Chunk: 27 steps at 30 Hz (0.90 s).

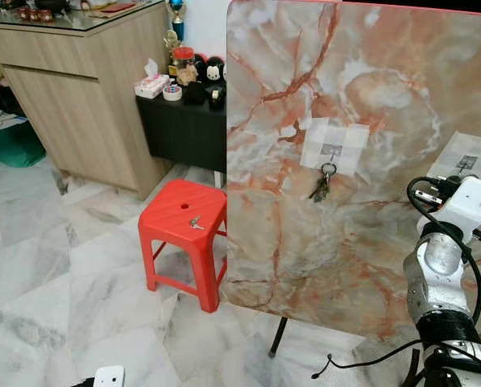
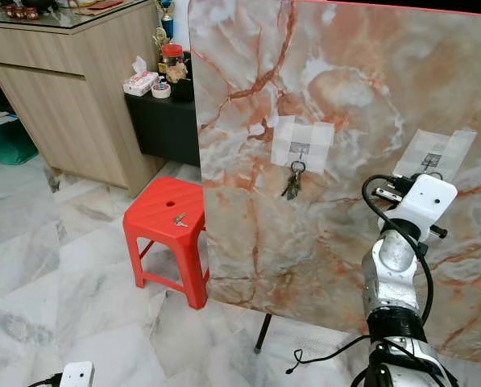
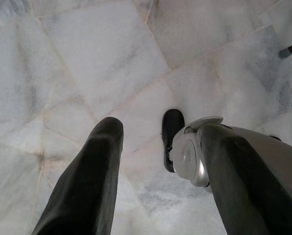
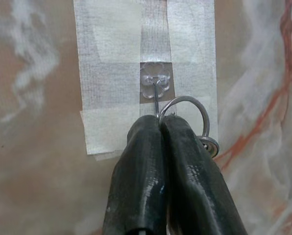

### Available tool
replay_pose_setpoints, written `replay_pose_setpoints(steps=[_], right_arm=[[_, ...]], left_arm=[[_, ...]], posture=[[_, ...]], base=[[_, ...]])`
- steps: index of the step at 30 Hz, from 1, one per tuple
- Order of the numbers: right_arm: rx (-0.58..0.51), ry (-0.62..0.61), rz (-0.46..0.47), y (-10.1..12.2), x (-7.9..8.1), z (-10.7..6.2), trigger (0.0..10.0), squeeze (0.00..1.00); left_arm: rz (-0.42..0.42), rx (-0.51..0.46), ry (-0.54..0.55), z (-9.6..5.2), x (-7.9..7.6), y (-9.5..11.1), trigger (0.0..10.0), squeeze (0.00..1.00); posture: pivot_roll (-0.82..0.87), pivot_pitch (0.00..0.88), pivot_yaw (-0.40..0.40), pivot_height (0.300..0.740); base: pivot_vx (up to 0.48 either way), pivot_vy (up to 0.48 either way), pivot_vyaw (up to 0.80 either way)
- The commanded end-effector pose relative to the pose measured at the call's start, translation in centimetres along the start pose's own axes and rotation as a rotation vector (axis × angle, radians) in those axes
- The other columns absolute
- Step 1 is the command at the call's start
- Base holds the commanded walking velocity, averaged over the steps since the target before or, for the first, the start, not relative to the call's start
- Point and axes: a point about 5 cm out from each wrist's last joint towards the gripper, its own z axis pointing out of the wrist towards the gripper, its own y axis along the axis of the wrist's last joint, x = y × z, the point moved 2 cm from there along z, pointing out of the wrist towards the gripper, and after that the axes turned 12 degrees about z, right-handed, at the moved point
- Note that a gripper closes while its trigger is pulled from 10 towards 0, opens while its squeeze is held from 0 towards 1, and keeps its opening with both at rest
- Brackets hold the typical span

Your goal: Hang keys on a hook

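Observation:
An upright marble-patterned board carries two taped hook patches. My right arm is raised to the right patch. In the right wrist view my right gripper is shut on a silver key ring, held just under the clear hook. The ring's loop sits beside the hook's wire; I cannot tell whether it is over it. Another bunch of keys hangs from the left hook. A couple of keys lie on the red stool. My left gripper hangs open over the floor.
The board stands on a thin black leg, with a cable on the marble floor beside it. A wooden cabinet and a black side table with small items stand at the back left. A green bin is at the far left.

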Motion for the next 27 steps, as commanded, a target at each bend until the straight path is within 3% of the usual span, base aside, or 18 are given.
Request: replay_pose_setpoints(steps=[1, 13, 27], right_arm=[[-0.006, -0.004, -0.007, 0.5, 0.1, 0.5, 10.0, 0.0], [0.042, 0.027, -0.026, 0.1, 0.5, 0.9, 10.0, 0.0], [-0.036, 0.028, 0.029, 1.3, 0.7, 0.9, 10.0, 0.0]], left_arm=[[0.004, 0.013, -0.005, -0.1, 0.0, -0.4, 10.0, 0.0], [0.004, 0.012, -0.004, 0.0, 0.1, -0.3, 10.0, 0.0], [0.002, 0.012, -0.003, -0.1, 0.2, -0.3, 10.0, 0.0]], posture=[[0.01, 0.0, -0.022, 0.709], [0.01, 0.0, -0.021, 0.709], [0.01, 0.0, -0.021, 0.709]], base=[[0.0, 0.0, 0.0], [0.0, 0.0, 0.0], [0.0, 0.0, 0.0]])
